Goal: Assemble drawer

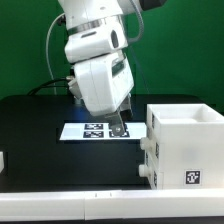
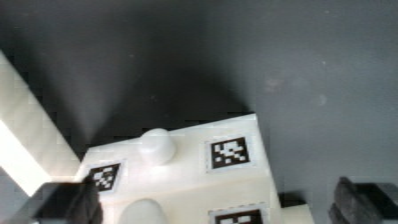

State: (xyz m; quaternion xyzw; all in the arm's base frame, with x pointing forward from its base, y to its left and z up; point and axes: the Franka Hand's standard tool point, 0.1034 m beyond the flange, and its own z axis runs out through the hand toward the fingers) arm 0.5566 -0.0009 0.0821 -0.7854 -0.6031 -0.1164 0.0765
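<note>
Hand [image 1: 118,128] hung in front of the marker board [image 1: 92,130], its fingers looking spread and pinching nothing. Black-and-white square tags, no readable writing, marked that flat white board. Beside the hand, on the matte black worktop [image 1: 40,150], stood the smooth white boxy drawer [image 1: 180,145], tagged too.
</note>
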